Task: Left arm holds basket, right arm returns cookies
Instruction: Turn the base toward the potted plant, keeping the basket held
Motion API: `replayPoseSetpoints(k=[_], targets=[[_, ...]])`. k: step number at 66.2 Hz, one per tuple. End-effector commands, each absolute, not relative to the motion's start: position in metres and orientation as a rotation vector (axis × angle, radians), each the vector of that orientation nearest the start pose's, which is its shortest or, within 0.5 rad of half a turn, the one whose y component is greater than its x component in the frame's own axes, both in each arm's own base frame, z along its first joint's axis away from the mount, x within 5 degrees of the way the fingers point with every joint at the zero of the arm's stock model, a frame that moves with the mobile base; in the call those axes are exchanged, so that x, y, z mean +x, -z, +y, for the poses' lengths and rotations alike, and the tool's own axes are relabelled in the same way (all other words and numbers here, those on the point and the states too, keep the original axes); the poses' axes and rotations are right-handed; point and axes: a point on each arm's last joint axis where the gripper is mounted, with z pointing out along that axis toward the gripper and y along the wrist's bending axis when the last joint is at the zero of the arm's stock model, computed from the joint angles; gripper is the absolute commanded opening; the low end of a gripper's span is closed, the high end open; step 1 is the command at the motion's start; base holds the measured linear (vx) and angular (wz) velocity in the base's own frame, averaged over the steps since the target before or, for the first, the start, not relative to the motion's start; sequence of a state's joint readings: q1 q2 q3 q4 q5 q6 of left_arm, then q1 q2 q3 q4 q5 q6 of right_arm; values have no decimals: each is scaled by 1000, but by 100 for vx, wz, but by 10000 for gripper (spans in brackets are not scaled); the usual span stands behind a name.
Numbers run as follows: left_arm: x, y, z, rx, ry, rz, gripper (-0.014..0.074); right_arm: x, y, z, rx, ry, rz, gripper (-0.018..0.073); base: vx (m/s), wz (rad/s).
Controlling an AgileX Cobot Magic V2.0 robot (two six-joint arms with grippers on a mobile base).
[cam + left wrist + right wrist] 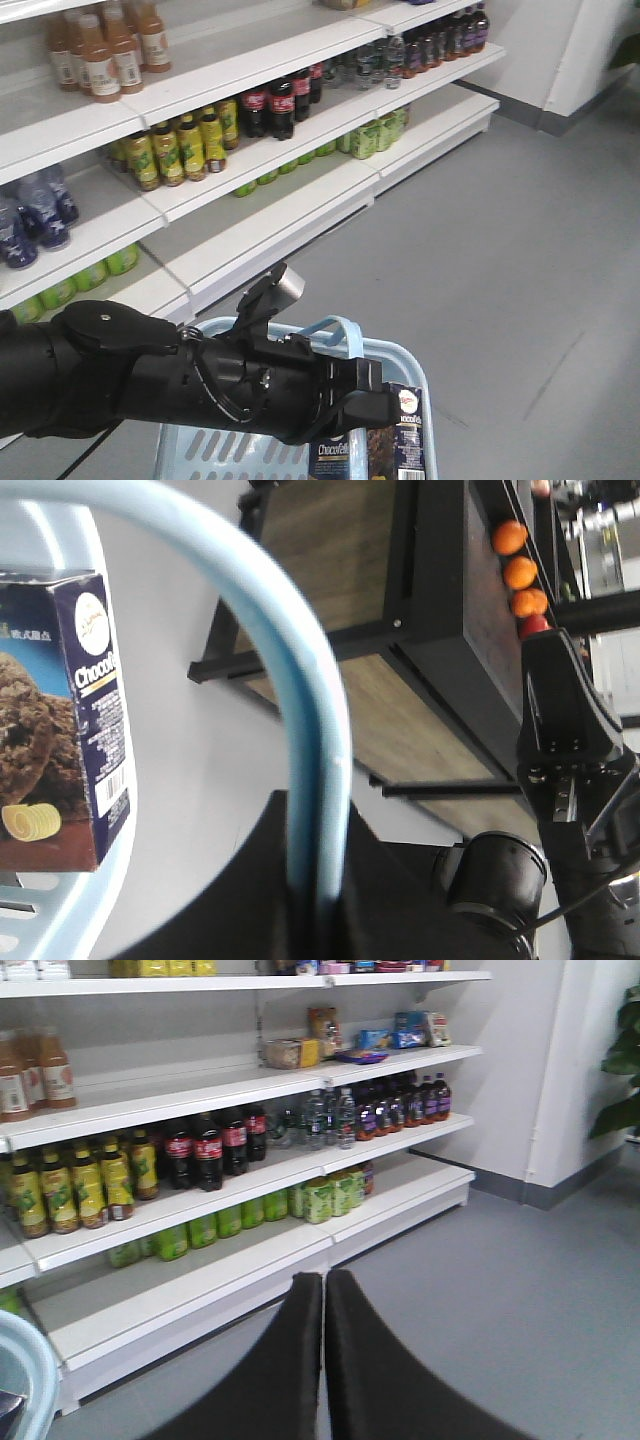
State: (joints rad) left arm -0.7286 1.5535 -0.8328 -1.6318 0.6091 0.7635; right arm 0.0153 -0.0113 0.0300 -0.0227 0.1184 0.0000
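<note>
The light blue basket [425, 420] hangs at the bottom of the front view. The black left arm [120, 375] reaches across to it, and my left gripper [318, 815] is shut on the looped basket handle [300, 680], which also shows in the front view [335, 328]. The dark navy cookies carton [372, 440] stands upright inside the basket, and in the left wrist view [70, 720] it shows left of the handle. My right gripper [323, 1278] is shut and empty, above the floor, facing the drink shelves. A corner of the basket [25, 1370] lies to its left.
White shelves [250, 170] with bottled drinks [180, 145] run along the left and back. Snack boxes [300, 1050] sit on an upper shelf. Grey floor [500, 280] spreads to the right. A dark wooden stand with oranges [520, 572] and a black arm part [570, 750] show in the left wrist view.
</note>
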Motion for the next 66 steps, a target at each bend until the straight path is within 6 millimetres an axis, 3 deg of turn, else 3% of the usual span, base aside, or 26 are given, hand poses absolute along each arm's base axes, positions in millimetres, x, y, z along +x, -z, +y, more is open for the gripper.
replayPoseSetpoints(k=[1, 66], targets=[[193, -260, -248, 231, 1599, 2391, -6, 56, -201, 1, -40, 17, 1532, -9, 17, -60], [193, -260, -248, 231, 1599, 2391, -6, 56, -201, 1, -40, 17, 1532, -9, 16, -62]])
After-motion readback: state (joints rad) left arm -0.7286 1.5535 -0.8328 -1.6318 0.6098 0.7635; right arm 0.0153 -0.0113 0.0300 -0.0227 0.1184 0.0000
